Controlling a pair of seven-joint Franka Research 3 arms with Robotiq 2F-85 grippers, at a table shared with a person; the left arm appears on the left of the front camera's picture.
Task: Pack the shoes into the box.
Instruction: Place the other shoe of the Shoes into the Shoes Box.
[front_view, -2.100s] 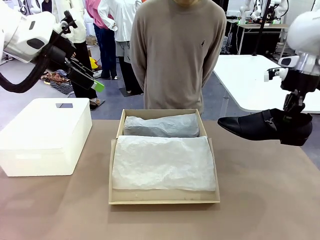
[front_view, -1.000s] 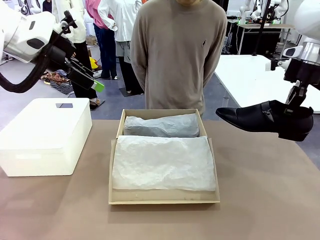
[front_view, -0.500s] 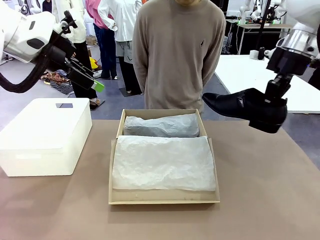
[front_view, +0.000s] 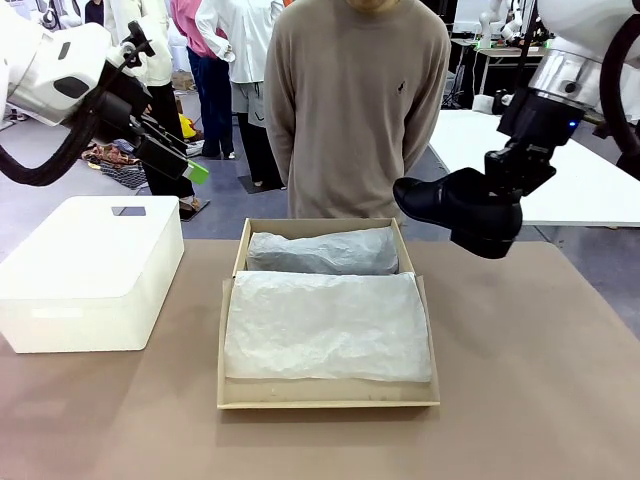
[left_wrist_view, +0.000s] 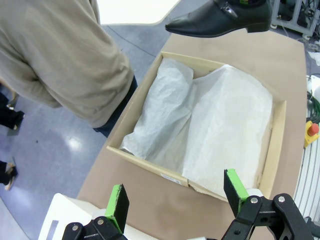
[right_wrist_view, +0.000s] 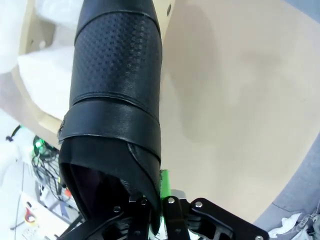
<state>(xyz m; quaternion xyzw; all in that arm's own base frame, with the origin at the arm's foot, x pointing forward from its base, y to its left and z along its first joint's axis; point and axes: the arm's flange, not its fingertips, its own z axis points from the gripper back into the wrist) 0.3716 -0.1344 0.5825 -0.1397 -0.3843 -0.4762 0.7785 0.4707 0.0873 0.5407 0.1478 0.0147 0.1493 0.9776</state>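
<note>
While the left arm has stayed parked high above the white plastic bin (front_view: 90, 260), its end effector (front_view: 186, 163) spread wide and holding nothing, the right arm has done all the moving: a moment ago it held the black leather dress shoe (front_view: 452, 205) side-on out over the right end of the brown counter (front_view: 520, 380). It has since swung it in and up, to hang just off the far right corner of the tan cardboard shoebox (front_view: 228, 300). The right end effector (front_view: 503, 192) is pinched nearly closed on the shoe's back rim, at the heel opening. From the right wrist, the toe already reaches over the box's corner edge. To me that means the carry is almost done and lowering comes next. The shoe hangs in the air, clear of both counter and box. Its long axis lies roughly level, heel a touch lower, and it now looks foreshortened from the front. The pointed toe aims toward the robot's left and, I'd judge, partly toward the person in the beige sweater (front_view: 355, 110). That sets it more across the box than along it, so it probably wants a turn before going down. White tissue paper (front_view: 325, 325) covers the near compartment, and a wrapped hump lies along the far side. I can't tell what's under it.
</note>
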